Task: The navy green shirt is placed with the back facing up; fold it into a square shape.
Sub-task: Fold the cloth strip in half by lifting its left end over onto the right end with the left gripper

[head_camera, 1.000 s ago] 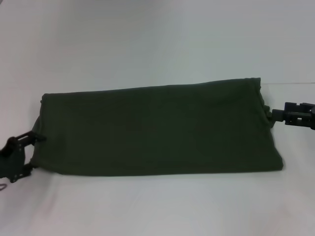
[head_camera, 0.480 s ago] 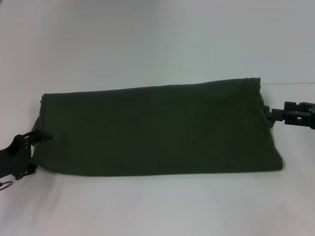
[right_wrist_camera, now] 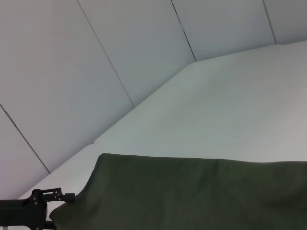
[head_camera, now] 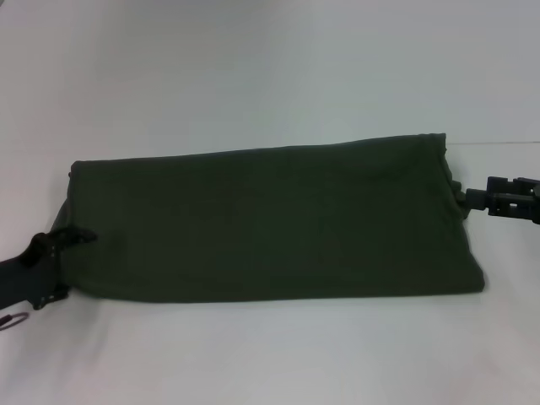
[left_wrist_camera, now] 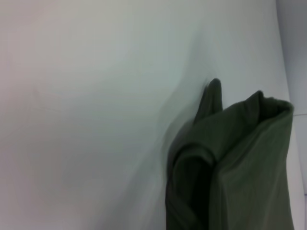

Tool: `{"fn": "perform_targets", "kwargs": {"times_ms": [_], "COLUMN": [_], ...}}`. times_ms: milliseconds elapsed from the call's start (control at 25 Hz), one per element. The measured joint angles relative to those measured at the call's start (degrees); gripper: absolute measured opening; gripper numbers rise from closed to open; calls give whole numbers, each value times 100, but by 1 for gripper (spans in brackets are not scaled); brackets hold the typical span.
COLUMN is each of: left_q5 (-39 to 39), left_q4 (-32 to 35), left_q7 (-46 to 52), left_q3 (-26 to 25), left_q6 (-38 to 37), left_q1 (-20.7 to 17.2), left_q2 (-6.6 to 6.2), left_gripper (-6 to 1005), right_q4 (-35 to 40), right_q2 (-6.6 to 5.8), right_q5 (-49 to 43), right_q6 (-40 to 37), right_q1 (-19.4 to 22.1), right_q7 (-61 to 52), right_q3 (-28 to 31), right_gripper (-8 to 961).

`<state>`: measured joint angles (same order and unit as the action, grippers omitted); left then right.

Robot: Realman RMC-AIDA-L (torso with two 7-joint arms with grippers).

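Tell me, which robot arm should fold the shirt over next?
Hard to pick: probably the left arm. The left gripper is at the navy green shirt on its left end, the right gripper at its right end.

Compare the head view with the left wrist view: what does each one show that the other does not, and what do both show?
Only the head view shows the whole dark olive-green soft-fabric shirt as a long folded band, with the black left gripper at its left end and the black right gripper at its right end. Only the left wrist view shows that end from close by: bunched layers with a curled fold and a raised point of cloth. Both views show the shirt lying on the plain white table.
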<state>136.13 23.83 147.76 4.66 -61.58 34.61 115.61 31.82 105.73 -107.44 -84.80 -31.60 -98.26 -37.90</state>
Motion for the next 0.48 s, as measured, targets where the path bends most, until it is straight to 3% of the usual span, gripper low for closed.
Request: {"fn": "perform_targets", "kwargs": {"times_ms": [480], "left_q5": [-2], "left_q4": [29], "left_q7": [-10], "left_q3": [-47], "left_q6": [7], "left_q1": [-5], "left_q2": [-31], "left_gripper": [748], "right_q4": [-34], "right_q2": [5], "right_q5": [-18], "right_q6": [-2], "right_q1": [-25], "right_q7": [43], "right_q3": [3], "right_gripper": [903]}}
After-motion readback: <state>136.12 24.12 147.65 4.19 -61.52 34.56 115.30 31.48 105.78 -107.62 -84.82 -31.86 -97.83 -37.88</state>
